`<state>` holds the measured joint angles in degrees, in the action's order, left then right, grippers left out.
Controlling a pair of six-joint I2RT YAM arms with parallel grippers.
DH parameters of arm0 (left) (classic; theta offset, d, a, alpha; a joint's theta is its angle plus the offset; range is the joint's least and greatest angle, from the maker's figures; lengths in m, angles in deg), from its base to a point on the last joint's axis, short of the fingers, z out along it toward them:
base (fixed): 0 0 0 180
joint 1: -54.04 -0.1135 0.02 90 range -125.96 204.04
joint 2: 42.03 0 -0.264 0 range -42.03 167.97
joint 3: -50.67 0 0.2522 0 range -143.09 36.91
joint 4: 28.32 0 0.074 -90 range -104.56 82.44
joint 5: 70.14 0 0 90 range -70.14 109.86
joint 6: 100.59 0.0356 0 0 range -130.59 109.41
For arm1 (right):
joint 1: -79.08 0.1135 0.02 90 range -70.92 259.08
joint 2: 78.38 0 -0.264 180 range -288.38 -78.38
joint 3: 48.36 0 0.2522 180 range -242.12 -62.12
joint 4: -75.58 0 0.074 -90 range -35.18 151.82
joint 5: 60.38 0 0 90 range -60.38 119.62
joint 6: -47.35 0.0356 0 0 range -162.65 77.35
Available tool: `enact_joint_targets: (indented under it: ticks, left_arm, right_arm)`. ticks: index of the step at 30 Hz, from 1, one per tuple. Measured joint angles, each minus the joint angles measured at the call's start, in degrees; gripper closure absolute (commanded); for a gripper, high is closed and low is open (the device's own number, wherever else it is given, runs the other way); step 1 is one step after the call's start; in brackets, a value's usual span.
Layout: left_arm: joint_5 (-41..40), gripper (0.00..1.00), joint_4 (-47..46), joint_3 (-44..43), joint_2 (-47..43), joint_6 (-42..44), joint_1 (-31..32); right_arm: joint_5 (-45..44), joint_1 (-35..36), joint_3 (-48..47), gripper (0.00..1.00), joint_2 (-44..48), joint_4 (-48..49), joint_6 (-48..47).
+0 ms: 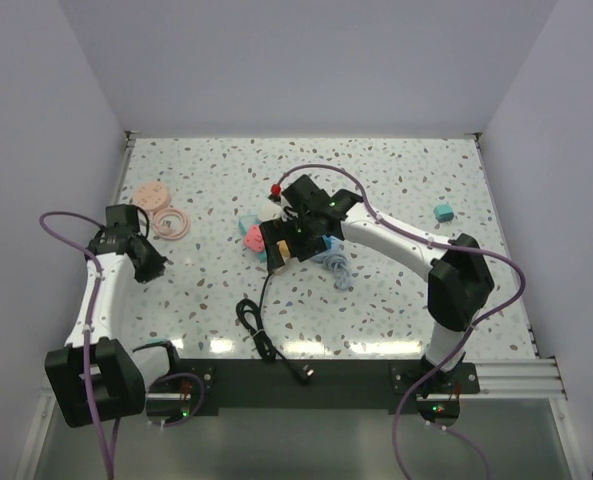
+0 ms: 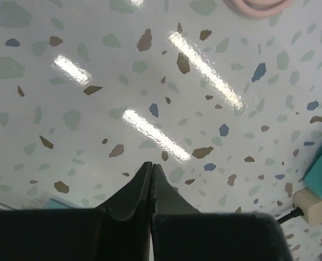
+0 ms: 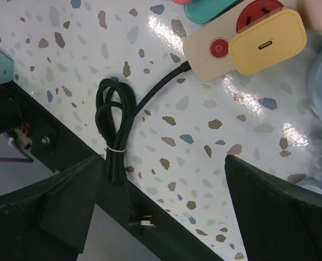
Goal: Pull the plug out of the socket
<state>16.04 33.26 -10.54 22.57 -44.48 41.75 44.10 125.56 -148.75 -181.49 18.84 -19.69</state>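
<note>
The left gripper (image 2: pixel 151 167) hangs low over the speckled worktop (image 1: pixel 396 170) at its left side, fingers pressed together, with a pink disc (image 1: pixel 152 195) and a pink ring (image 1: pixel 171 224) just beyond it. Near the middle lies the socket (image 3: pixel 200 55). In the right wrist view its long axis slants from lower left to upper right, the red button end toward the near edge. From that end the black cable (image 3: pixel 116 136) runs off and coils toward the black rail (image 1: pixel 306 375). A yellow plug (image 3: pixel 266 42) sits seated on a red socket face beside the button. The right gripper (image 3: pixel 165 163) hovers above the strip, fingers wide apart and touching nothing. Open worktop runs rightward to a teal block (image 1: pixel 442 211) near the right wall.
</note>
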Motion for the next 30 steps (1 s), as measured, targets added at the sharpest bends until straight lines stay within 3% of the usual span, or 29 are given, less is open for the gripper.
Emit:
enact_joint_targets:
  ticks: [6,13,18,26,30]
  left_arm:
    - [-5.2,1.00,3.7,-2.5,-1.1,-6.3,-1.8]
    - [-9.2,1.00,13.9,-0.9,9.5,-15.0,-4.5]
    - [-10.1,1.00,18.6,3.6,8.0,-20.6,-6.9]
    - [-15.8,1.00,24.5,-0.6,4.0,-27.1,-8.0]
    - [-17.6,1.00,25.5,-1.6,7.9,-28.3,-9.1]
  right_arm:
    - [-0.5,0.0,0.0,0.02,0.0,-1.4,1.2]
    - [-0.4,0.0,-0.3,0.02,0.0,-4.0,1.5]
    - [0.0,0.0,-0.3,0.02,0.0,-4.7,0.7]
    - [1.3,0.0,2.9,0.02,2.5,-3.7,0.3]
    - [2.0,0.0,4.4,0.02,4.0,-3.7,0.0]
